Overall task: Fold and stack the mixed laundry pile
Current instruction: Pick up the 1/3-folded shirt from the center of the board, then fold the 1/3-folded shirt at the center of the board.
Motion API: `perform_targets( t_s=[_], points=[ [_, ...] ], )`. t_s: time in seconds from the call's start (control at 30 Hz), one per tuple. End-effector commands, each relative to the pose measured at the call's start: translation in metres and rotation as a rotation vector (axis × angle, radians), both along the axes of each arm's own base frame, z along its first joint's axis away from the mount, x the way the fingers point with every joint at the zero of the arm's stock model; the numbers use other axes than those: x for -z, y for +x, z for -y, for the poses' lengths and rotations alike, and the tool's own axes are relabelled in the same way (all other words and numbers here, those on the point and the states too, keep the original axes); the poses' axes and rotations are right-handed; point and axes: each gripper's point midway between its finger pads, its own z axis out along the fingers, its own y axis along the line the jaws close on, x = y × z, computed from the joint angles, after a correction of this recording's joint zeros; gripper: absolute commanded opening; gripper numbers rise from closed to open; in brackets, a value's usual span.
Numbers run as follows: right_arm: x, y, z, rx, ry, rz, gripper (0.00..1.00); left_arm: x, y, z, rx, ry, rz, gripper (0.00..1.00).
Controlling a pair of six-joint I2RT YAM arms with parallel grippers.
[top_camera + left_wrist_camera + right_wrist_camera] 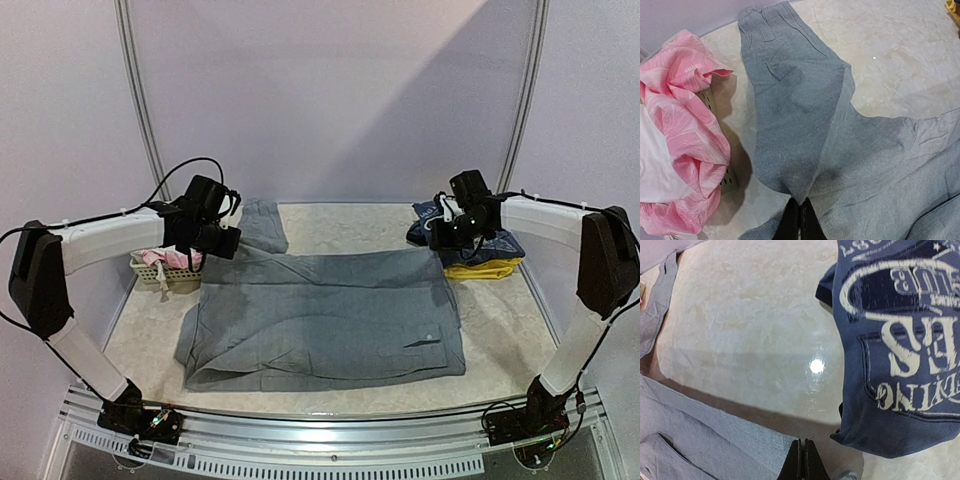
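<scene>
The large grey shirt lies spread across the middle of the table, one sleeve end reaching to the back left [262, 225]. My left gripper [800, 210] is shut on a folded corner of the grey shirt [800, 150], above its back-left part [222, 240]. My right gripper [804, 450] is shut on the shirt's back-right edge [740, 440] [443, 240]. The navy printed tee [900, 340] lies folded at the back right [470, 240] on a yellow piece [485, 268]. Pink and white pieces [680, 135] fill the basket on the left.
The pale-green lattice basket [160, 275] stands at the left edge beside the shirt, its perforated wall showing in the left wrist view [729, 175]. Bare marbled tabletop [765, 320] lies between shirt and tee. Walls enclose the back and sides.
</scene>
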Motion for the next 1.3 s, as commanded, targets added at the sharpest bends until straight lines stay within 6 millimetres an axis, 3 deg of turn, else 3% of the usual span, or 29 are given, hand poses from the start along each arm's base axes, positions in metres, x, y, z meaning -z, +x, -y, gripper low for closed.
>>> perform_targets(
  t_s=[0.0,0.1,0.53,1.0,1.27],
  points=[
    [0.013,-0.011,0.006,0.016,-0.01,-0.013,0.0,0.016,-0.01,0.004,0.016,0.004,-0.021,0.0],
    [0.021,-0.018,0.009,0.018,-0.021,-0.028,0.0,0.023,-0.015,0.001,0.009,0.013,-0.035,0.0],
    [0.016,-0.048,0.024,0.05,-0.024,-0.023,0.0,0.021,-0.049,0.001,0.02,0.002,-0.039,0.0],
    [0.039,-0.083,0.024,0.07,-0.019,-0.057,0.0,0.054,-0.092,-0.006,0.003,0.021,-0.079,0.0],
    [0.054,-0.094,0.031,0.102,-0.026,-0.069,0.04,0.074,-0.103,-0.002,0.008,0.029,-0.102,0.01]
  ],
)
